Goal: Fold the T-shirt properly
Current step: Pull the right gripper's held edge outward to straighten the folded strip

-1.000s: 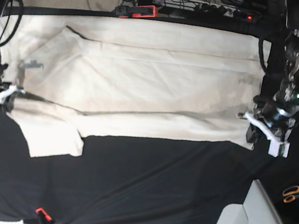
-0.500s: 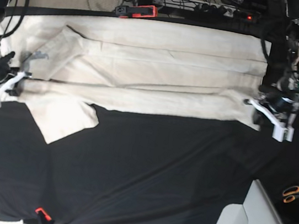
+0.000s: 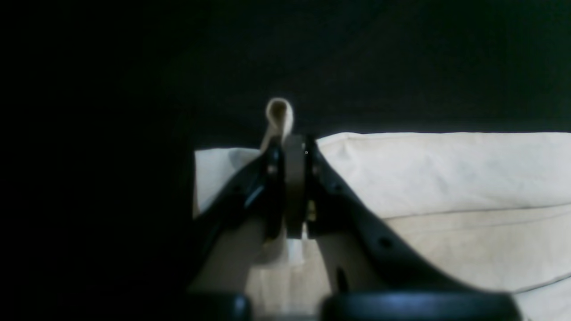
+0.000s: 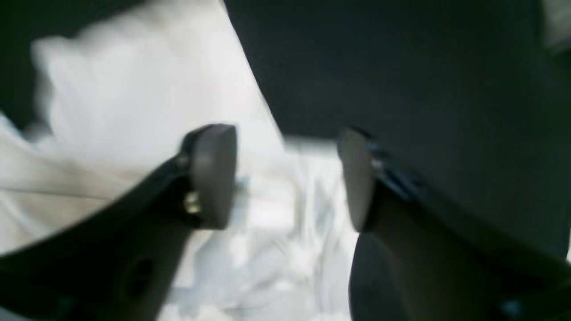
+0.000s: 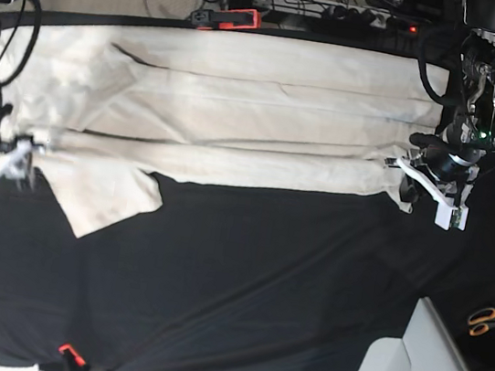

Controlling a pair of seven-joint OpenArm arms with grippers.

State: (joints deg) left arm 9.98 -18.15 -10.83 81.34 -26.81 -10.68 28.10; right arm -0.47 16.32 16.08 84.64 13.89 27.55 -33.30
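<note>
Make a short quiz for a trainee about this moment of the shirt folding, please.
1. True or false: the left gripper is shut on a pinch of the T-shirt.
2. Multiple choice: the right gripper is A) shut on the shirt, B) open with nothing between its fingers, C) out of view.
3. Fill in: in the base view, the sleeve lies over the black ____.

Key: 1 true: cream cloth loops out past the closed fingertips. 2 B: the fingers stand apart above the shirt. 3 cloth.
</note>
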